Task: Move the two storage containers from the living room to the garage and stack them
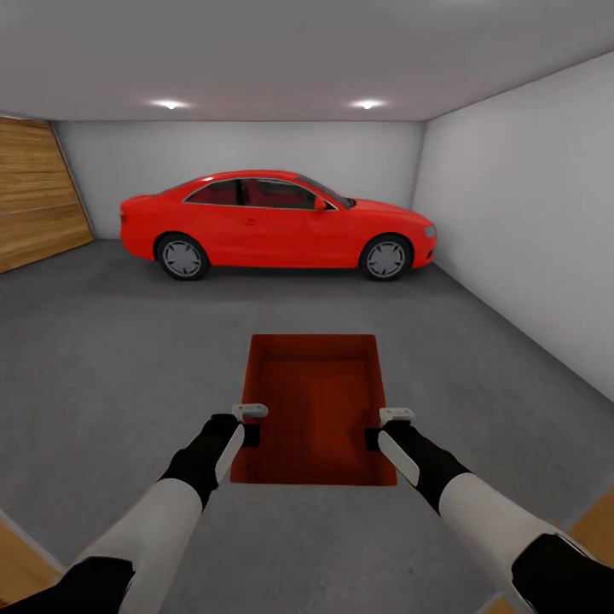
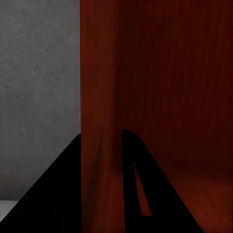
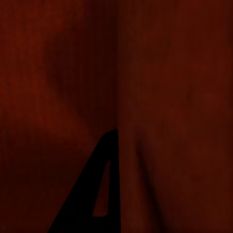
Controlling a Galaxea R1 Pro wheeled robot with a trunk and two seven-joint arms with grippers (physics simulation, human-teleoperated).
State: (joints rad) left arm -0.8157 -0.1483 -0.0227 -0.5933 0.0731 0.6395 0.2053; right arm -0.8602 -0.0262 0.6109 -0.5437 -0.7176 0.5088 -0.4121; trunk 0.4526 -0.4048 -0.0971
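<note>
Now you've got one storage container (image 1: 314, 409) in the garage, carried over the floor (image 1: 102, 358), not set down yet; second one still to fetch and stack. Left gripper (image 1: 248, 433) pinches the left wall, right gripper (image 1: 373, 437) clamps the right wall, both closed on it. Red car (image 1: 277, 223) sits beyond.

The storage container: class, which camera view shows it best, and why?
The head view: the whole storage container shows, held between left gripper and right gripper above the floor. Both wrist views show close-up red wall.
</note>
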